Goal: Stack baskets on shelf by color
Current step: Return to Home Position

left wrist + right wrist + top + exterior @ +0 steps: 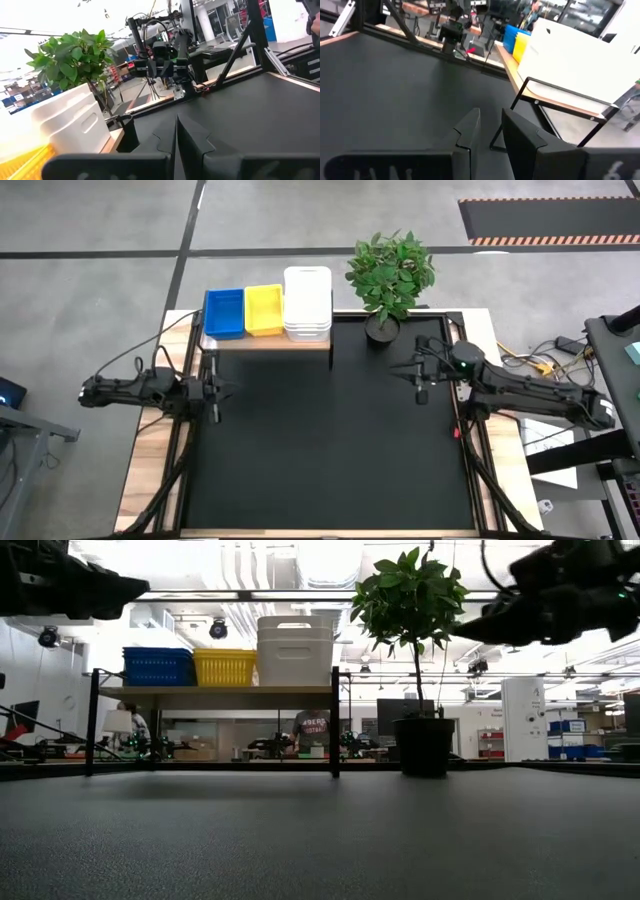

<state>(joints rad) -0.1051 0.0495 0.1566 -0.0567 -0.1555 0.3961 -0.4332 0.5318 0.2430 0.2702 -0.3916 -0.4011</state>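
The light-wood shelf [270,341] stands at the table's far edge on dark legs. Three stacks of baskets rest on it by their bottoms, side by side: blue [224,312] on the left, yellow [264,309] in the middle, and the taller white stack [307,302] on the right. The low view shows the same row, blue [158,666], yellow [224,667] and white [295,651]. My left gripper [225,390] hovers shut at the table's left side, in front of the shelf. My right gripper [410,370] hovers at the right side, its fingers [470,131] a narrow gap apart.
A potted plant [390,275] stands at the far edge, just right of the shelf and close to my right gripper. The black table top [330,450] stretches between the arms toward the near edge. Wooden strips and dark frame rails border the table's left and right sides.
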